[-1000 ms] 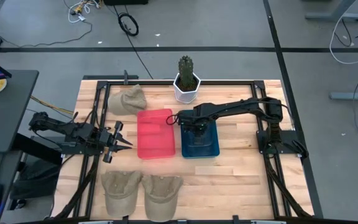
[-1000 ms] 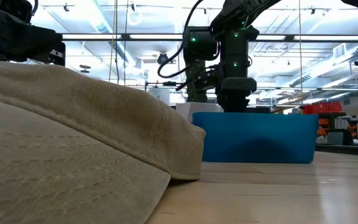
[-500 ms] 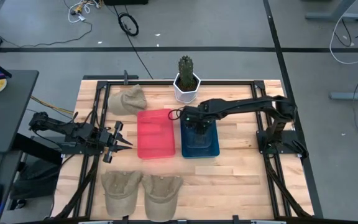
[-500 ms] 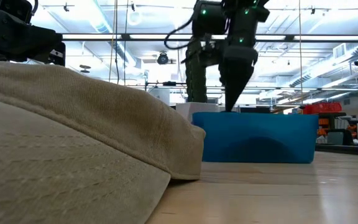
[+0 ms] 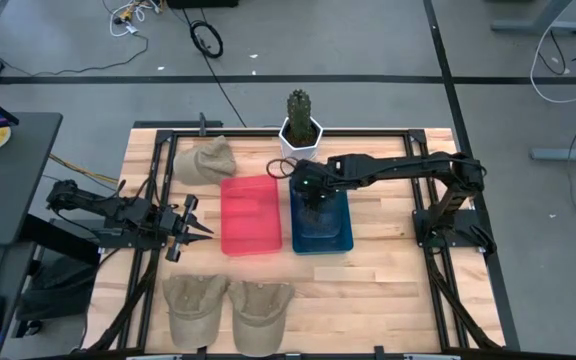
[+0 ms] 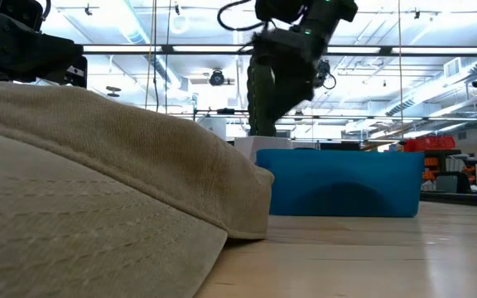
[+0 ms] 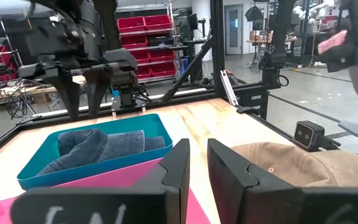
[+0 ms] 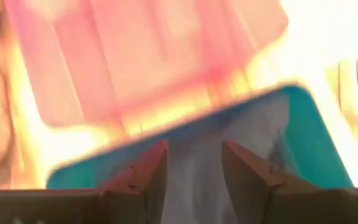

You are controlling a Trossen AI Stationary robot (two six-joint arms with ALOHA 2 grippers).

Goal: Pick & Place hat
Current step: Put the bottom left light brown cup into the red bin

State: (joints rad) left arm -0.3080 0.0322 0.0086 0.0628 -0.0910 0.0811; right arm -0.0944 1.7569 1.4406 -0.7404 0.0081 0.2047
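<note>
Right arm reaches across the table from its base at the right edge, its right gripper [image 5: 311, 190] poised above the rear part of the blue rectangular plastic bin [image 5: 321, 222], clear of the rim; fingers [image 8: 146, 169] parted, nothing between them. A dark denim-blue hat [image 7: 98, 146] lies folded inside that bin. Pink rectangular plastic bin [image 5: 250, 215] sits just beside it. Left arm waits low at the left edge, left gripper [image 5: 194, 231] with fingers slightly apart, empty. Three tan fabric caps: one [image 5: 204, 159] at rear left, two [image 5: 194, 304] at the front.
</note>
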